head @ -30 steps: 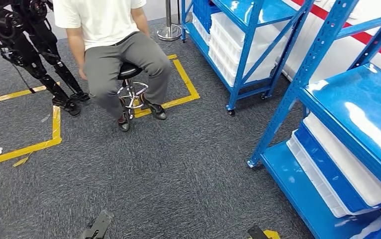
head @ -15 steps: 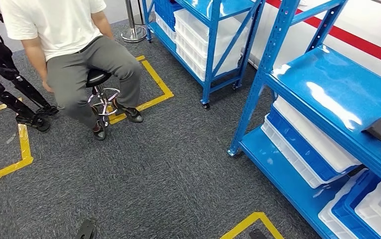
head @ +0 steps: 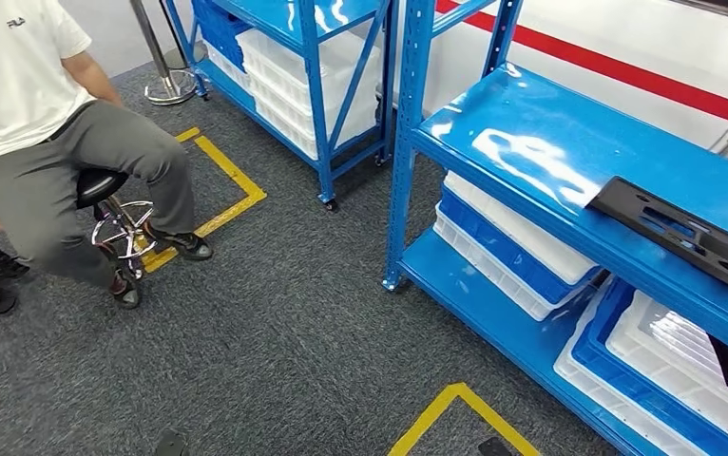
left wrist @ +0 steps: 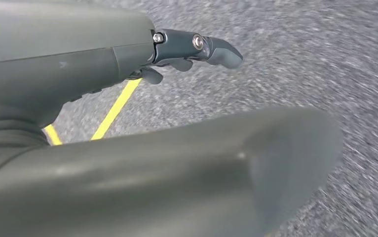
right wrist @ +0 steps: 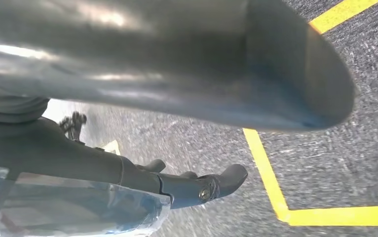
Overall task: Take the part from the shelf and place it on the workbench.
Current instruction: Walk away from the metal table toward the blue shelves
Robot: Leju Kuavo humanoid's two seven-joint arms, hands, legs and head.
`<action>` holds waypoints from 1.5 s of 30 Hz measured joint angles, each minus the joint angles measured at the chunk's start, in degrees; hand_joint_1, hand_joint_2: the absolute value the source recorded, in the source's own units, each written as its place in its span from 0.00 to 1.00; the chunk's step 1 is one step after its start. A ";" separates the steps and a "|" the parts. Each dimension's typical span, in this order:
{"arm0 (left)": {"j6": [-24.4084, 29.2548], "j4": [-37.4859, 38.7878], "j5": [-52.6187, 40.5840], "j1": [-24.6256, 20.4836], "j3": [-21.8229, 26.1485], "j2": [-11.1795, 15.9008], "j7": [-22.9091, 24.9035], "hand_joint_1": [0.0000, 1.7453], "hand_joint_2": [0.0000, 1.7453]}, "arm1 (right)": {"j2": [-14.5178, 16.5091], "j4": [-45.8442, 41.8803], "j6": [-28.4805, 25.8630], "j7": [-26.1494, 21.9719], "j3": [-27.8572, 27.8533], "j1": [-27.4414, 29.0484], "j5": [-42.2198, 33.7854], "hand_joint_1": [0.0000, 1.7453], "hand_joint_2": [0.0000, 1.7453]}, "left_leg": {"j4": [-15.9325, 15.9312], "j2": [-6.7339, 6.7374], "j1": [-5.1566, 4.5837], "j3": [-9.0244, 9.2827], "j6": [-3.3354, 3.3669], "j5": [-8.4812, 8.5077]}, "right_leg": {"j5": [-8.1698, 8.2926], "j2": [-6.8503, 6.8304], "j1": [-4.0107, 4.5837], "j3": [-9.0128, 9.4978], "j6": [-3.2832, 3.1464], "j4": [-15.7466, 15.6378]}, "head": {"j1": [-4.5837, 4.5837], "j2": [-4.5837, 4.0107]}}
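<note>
The part [head: 693, 237] is a long, flat black piece with cut-outs. It lies on the glossy middle board of the near blue shelf [head: 531, 142], at the right of the head view. My left hand [left wrist: 103, 59] hangs over grey carpet, its fingers [left wrist: 202, 47] stretched out and holding nothing. My right hand [right wrist: 128, 74] also hangs low over the carpet and a yellow tape line; its fingers [right wrist: 207, 187] are apart from the thumb and hold nothing. Both hands are far from the part.
A person [head: 47, 161] sits on a stool [head: 104, 190] at the left. A second blue shelf [head: 317, 95] with white bins stands behind. White and blue bins [head: 522, 247] fill the near shelf's lower level. Yellow tape [head: 455, 404] marks the carpet, and a stanchion base [head: 165, 87] stands at the back.
The camera has swung to the right: the seated person has slid to the picture's left, and the near shelf with the black part has come into view.
</note>
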 joint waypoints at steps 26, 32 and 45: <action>-0.02 -0.04 -2.74 -0.43 -0.17 -0.60 0.54 0.00 0.00 | -0.08 0.09 -0.09 0.35 -1.34 -0.15 0.92 0.00 0.00 | 9.35 2.99 -0.07 -3.23 -1.34 -6.97 | -0.24 -3.93 -0.38 0.50 -0.03 -0.60 | -0.04 0.01; -0.08 -0.03 -2.98 -0.47 -0.21 -0.27 0.65 0.00 0.00 | 0.21 0.09 -0.09 0.35 -1.48 -0.08 0.90 0.00 0.00 | -4.10 -2.13 -0.38 1.80 1.21 1.88 | -0.02 0.79 0.14 0.62 0.09 -0.52 | 0.06 0.00; -0.20 -0.04 -3.76 -0.60 -0.35 -0.42 1.11 0.00 0.50 | 0.03 0.15 -0.09 0.43 -1.85 -0.14 1.36 0.00 0.00 | -7.82 6.71 -0.28 3.63 1.11 2.67 | -2.83 -6.78 -1.27 -3.78 4.23 6.64 | 0.82 0.00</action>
